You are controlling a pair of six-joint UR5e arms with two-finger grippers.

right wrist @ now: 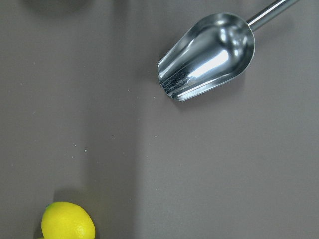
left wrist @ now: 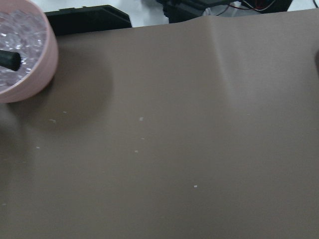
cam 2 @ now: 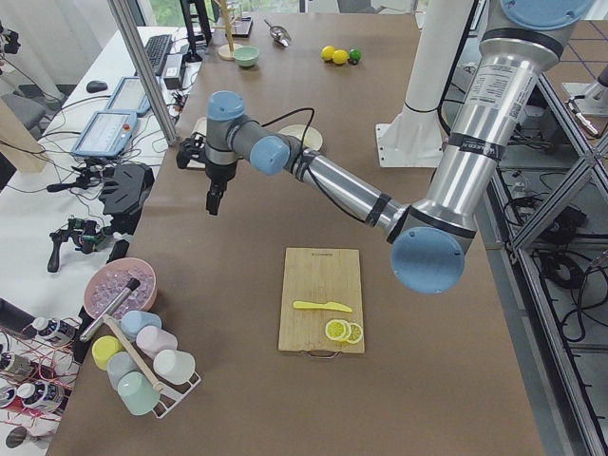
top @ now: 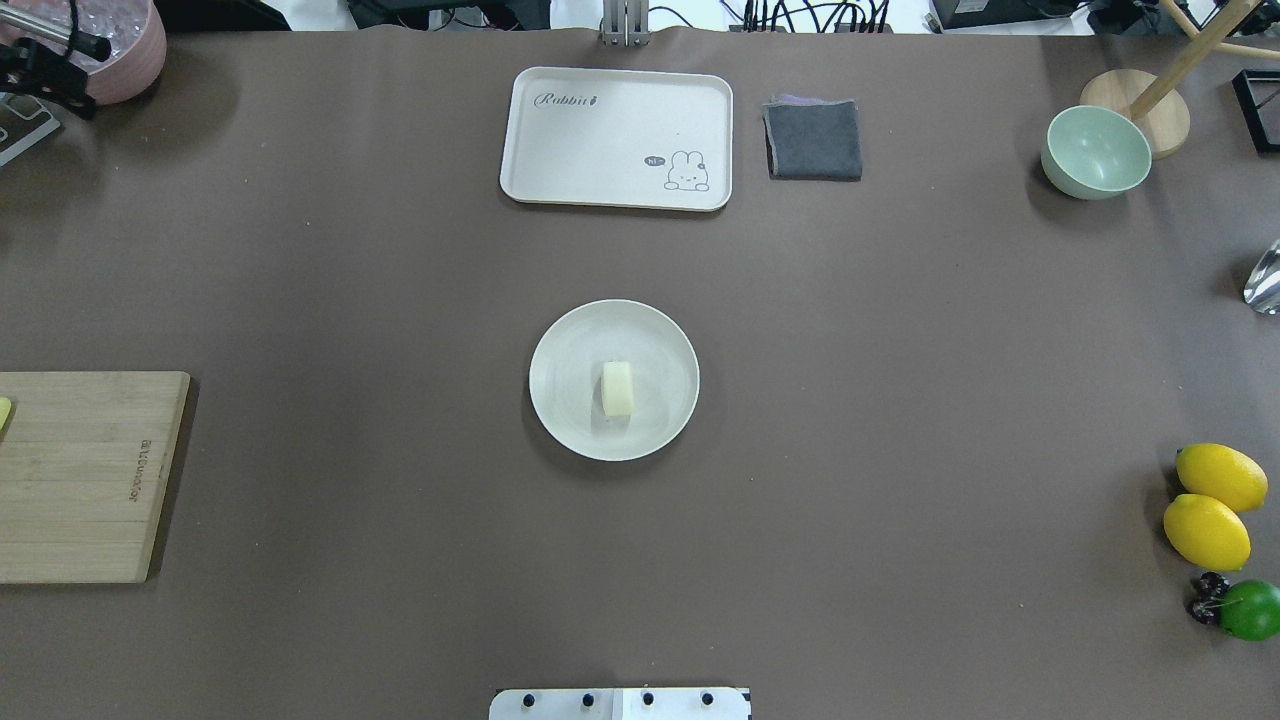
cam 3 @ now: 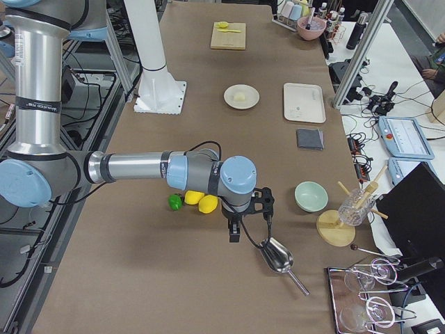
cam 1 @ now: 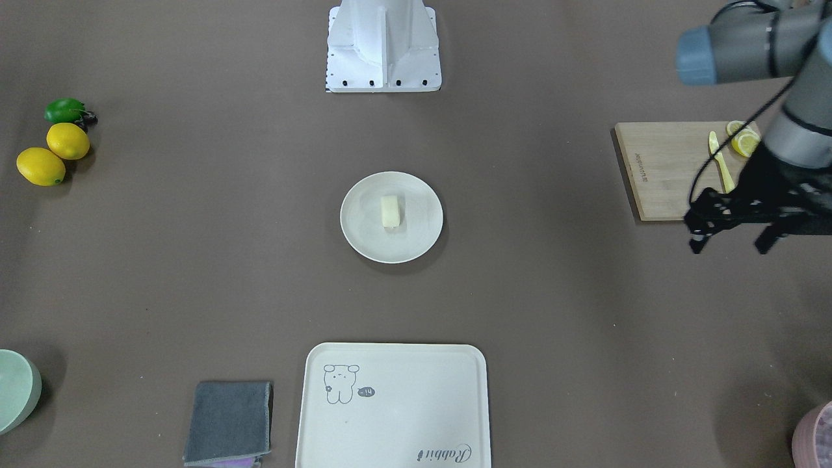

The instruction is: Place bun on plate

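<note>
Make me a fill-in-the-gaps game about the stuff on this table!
The bun lies on the round white ____.
Next to the green fruit lie ____ whole lemons.
The lemon slices sit on the wooden ____.
The bowl is pale ____.
Missing words: plate, two, board, green.

A small pale cream bun (cam 3: 240,95) sits on a round cream-white plate (cam 3: 254,100), toward the far end of the brown bench (cam 3: 139,278). Nearer, the right arm's black end effector (cam 3: 236,235) hangs between two yellow lemons (cam 3: 200,202) and a shiny metal scoop (cam 3: 278,256). Its grip is open and empty.
</note>
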